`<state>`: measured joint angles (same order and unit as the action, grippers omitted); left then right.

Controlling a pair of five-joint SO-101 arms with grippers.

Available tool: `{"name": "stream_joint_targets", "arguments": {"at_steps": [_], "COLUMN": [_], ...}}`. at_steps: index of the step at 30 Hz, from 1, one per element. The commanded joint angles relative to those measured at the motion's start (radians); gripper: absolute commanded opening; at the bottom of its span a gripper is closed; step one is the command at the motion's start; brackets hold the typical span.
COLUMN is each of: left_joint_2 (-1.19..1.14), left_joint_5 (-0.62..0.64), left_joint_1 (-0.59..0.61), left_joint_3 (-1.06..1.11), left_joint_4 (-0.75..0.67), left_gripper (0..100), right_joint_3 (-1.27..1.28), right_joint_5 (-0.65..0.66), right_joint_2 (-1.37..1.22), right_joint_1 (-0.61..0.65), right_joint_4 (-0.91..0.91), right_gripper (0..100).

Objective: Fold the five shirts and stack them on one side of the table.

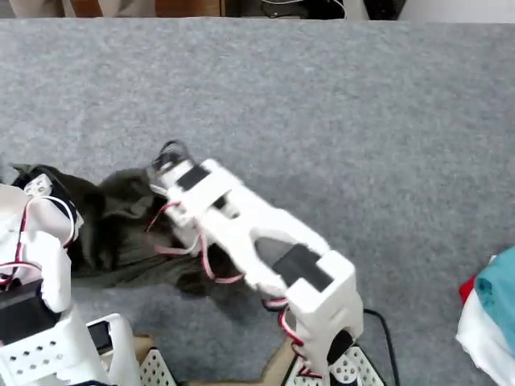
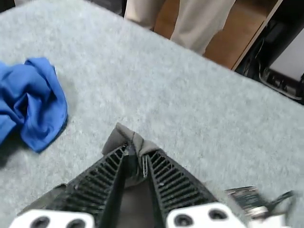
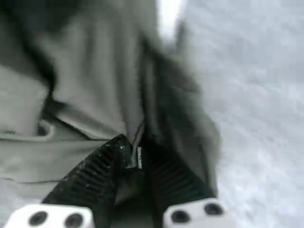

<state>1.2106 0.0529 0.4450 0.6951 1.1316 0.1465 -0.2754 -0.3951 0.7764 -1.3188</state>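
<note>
A dark grey shirt (image 1: 121,229) lies crumpled on the grey table at the near left, between the two arms. My left gripper (image 2: 134,154) is shut on a pinched corner of the grey shirt (image 2: 126,137), held well above the table. My right gripper (image 3: 132,151) is shut on a fold of the same grey shirt (image 3: 90,90); in the high view it (image 1: 165,165) sits at the shirt's far right edge. A crumpled blue shirt (image 2: 31,102) lies on the table beyond the left gripper.
A pile of clothes, teal (image 1: 497,293), red and white, lies at the table's near right edge. The grey felt table (image 1: 322,104) stretches wide and bare behind the arms. Both arm bases stand at the near edge.
</note>
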Motion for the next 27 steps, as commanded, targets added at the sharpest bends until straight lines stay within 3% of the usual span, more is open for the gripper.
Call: {"name": "stream_joint_targets", "arguments": {"at_steps": [1, 7, 12, 17, 21, 27], "left_joint_2": [0.008, 0.008, 0.008, 0.008, 0.008, 0.008], "left_joint_5": [-0.009, -0.006, -0.008, -0.008, -0.006, -0.009], "left_joint_1": [0.014, 0.005, 0.005, 0.006, 0.006, 0.006], "left_joint_3": [0.012, 0.012, 0.068, 0.084, 0.086, 0.08], "left_joint_4": [0.003, 0.072, 0.095, 0.1, 0.1, 0.1], "left_gripper": [2, 2, 2, 2, 2, 2], "right_joint_3": [-0.048, -0.045, -0.056, -0.136, -0.188, -0.248], "right_joint_5": [0.018, 0.109, 0.146, 0.018, 0.043, 0.015], "right_joint_2": [0.088, 0.189, 0.262, 0.297, 0.297, 0.295], "right_joint_1": [-0.122, -0.222, -0.213, -0.191, -0.186, -0.093], "right_joint_4": [-0.089, -0.153, -0.19, -0.315, -0.376, -0.364], "right_gripper": [0.5, 0.4, 0.9, 20.2, 31.8, 24.6]}}
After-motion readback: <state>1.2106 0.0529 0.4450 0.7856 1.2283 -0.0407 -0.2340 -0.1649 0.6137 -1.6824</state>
